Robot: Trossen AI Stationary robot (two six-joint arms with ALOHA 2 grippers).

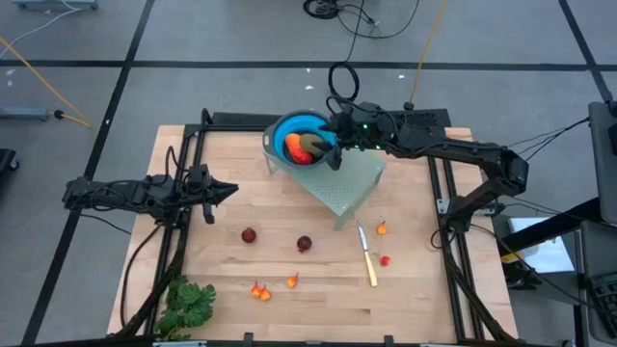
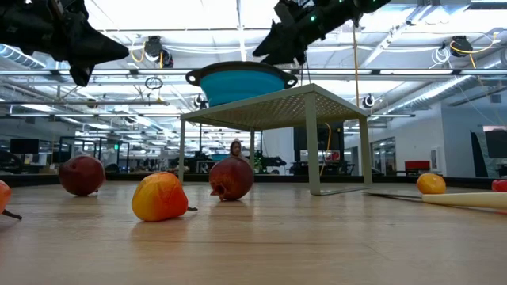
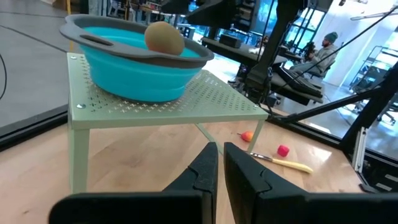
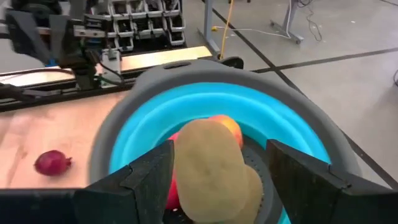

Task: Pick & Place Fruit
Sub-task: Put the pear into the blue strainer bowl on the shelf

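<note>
A blue bowl with a grey rim stands on a pale green perforated stand at the table's far middle. In it lie an olive-brown oval, an orange-red piece and something red. My right gripper hangs open just above the bowl, its fingers on either side of the oval and above it. My left gripper waits shut at the table's left, pointing level at the stand. Two dark red balls and small orange-red bits rest on the tabletop.
A yellow-handled knife lies right of the middle, with small bits beside it. A leafy green bunch sits at the near left corner. Black frame rails run along both table sides. A person sits far behind.
</note>
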